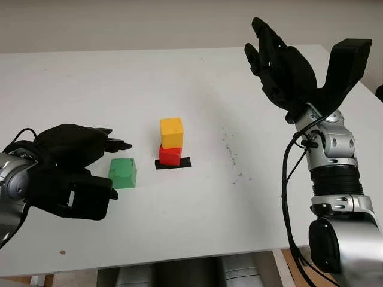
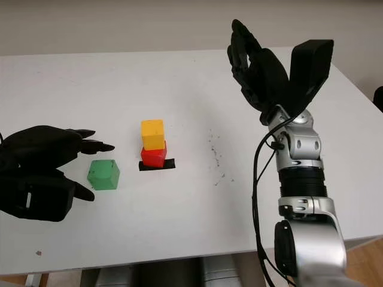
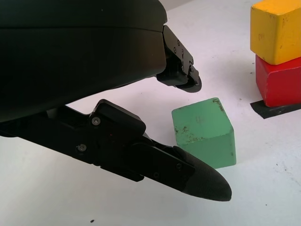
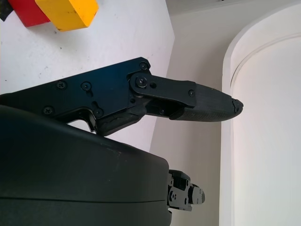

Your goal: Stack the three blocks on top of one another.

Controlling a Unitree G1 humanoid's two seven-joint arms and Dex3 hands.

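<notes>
A yellow block [image 1: 172,132] stands on a red block [image 1: 170,155], which sits on a black tape mark [image 1: 173,163] at mid-table. The green block [image 1: 123,173] lies on the table to their left, also seen close up as the green block [image 3: 205,132]. My left hand [image 1: 111,164] is open just left of the green block, its fingers [image 3: 188,172] stopping short of it. My right hand [image 1: 269,54] is open and raised high above the table's far right, away from the blocks.
The white table [image 1: 197,221] runs to a front edge near the bottom. Small dark specks [image 1: 230,152] mark its surface right of the stack. A pale wall rises behind the table.
</notes>
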